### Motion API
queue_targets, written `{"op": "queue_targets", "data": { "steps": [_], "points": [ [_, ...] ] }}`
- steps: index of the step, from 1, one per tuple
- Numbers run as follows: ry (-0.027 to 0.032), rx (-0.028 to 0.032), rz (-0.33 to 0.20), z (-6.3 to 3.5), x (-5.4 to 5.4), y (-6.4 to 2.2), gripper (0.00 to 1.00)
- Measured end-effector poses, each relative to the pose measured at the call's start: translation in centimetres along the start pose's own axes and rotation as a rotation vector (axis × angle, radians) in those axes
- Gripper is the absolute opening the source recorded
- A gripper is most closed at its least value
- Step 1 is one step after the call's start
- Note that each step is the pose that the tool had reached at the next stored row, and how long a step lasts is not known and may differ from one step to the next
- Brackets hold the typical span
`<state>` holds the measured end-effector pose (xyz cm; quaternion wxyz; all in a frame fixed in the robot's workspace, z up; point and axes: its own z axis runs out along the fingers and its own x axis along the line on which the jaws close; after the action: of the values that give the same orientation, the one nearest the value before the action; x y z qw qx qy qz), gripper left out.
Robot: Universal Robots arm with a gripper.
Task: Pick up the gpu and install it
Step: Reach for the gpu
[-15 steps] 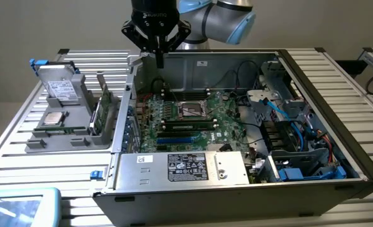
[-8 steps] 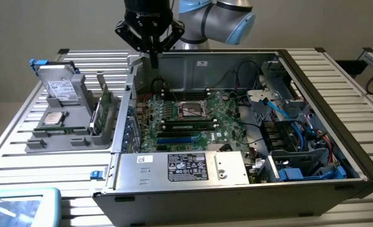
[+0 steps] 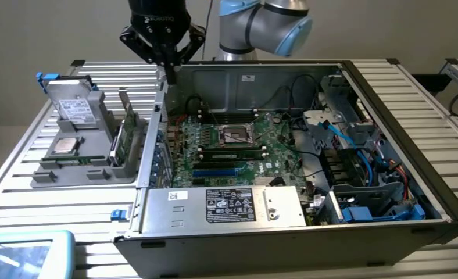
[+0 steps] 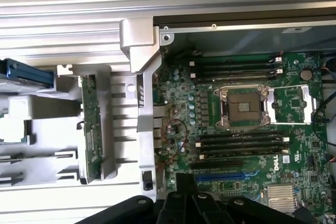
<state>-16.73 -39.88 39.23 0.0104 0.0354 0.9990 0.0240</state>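
- motherboard [image 4: 241, 140]: green, inside open case [image 4: 231, 38]; empty processor socket [image 4: 245, 107] between two banks of memory slots.
- gpu [image 4: 90, 129]: green card, edge-on, standing in grey holder [image 4: 119, 145] beside the case.
- tool [image 4: 185, 182]: black, closed, above case wall next to grey holder.

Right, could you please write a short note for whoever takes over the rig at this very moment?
Pincer: shut and holding nothing, above the computer case wall that faces the grey tray.
Gpu: on edge in its slot in the grey tray beside the case, untouched.
Motherboard: the blue expansion slot is bare.
Done: nothing that shows.
Left: the gpu is not yet picked up or installed.
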Motion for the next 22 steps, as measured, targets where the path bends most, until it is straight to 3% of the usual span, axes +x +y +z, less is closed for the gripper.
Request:
{"op": "queue_targets", "data": {
  "steps": [22],
  "points": [
    [0.0001, 0.0, 0.0, 0.05, 9.2, -0.66, 0.11]
  ]
}}
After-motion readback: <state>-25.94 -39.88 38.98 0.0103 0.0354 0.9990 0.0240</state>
